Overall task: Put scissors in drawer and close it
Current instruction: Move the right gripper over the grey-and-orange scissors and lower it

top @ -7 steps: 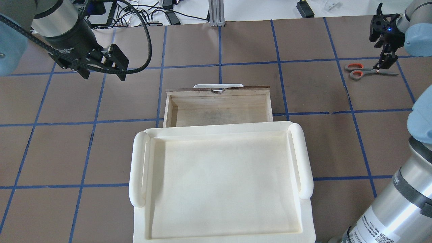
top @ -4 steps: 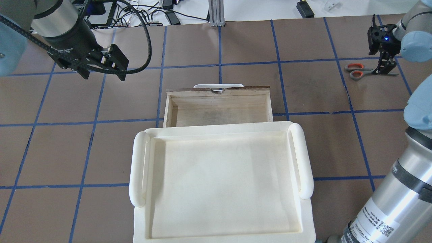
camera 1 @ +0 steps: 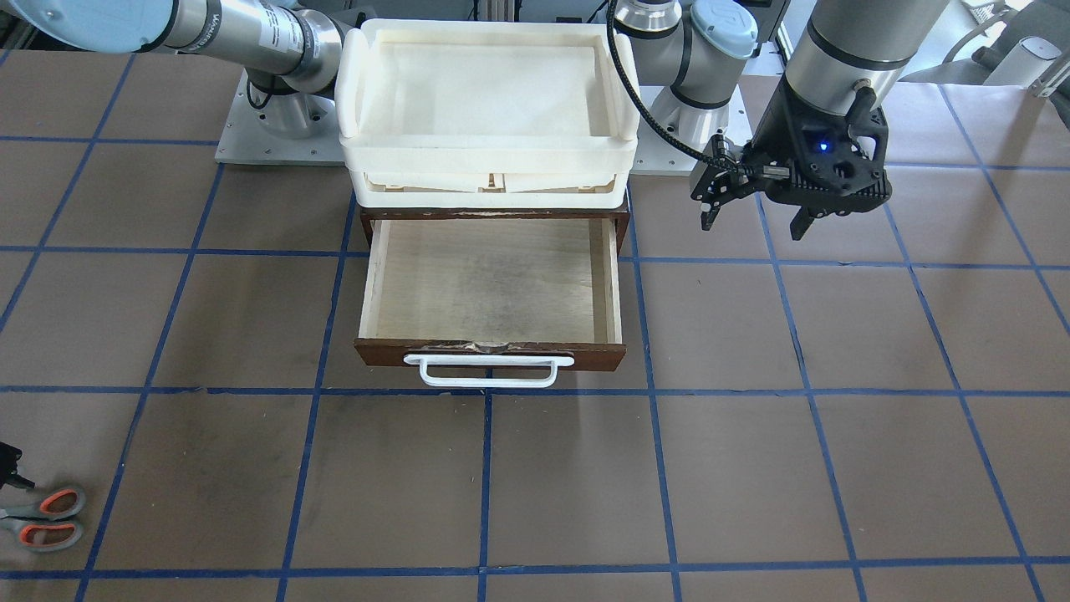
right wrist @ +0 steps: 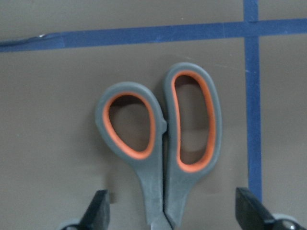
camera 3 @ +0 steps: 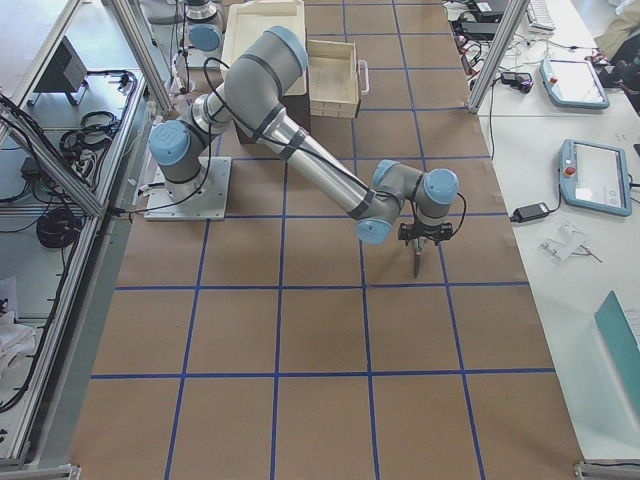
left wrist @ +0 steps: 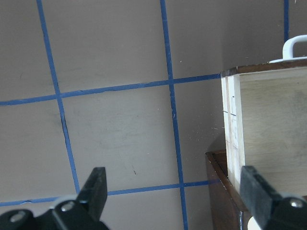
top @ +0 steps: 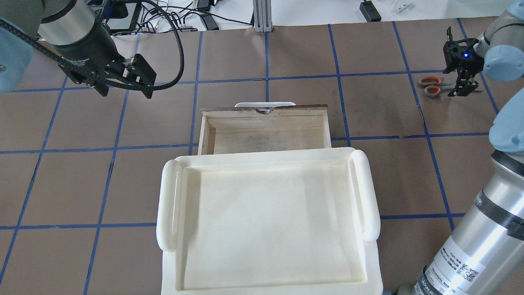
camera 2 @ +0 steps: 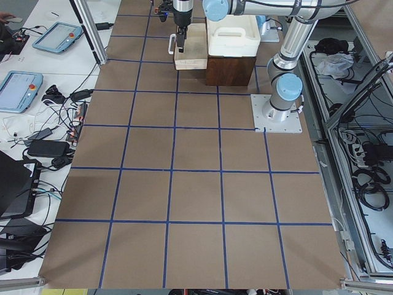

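The scissors [top: 430,85] lie flat on the brown table at the far right, grey handles with orange lining. They also show in the right wrist view [right wrist: 160,143] and the front view [camera 1: 43,518]. My right gripper [top: 462,89] is low over them and open. Its fingers [right wrist: 98,211] stand either side of the handles' neck without touching it, and the blades stick out past the gripper. The drawer [top: 266,133] is pulled open and empty, with its white handle [camera 1: 489,372] on the far side. My left gripper [top: 127,91] hangs open and empty, left of the drawer.
A large white tray [top: 170,205] sits on top of the dark cabinet [camera 1: 623,221] that holds the drawer. Blue tape lines grid the table. Cables and devices lie beyond the far table edge [top: 172,20].
My right gripper has come down and slightly toward me onto the scissors, and it now covers part of the blades. The left arm and the drawer have not moved.
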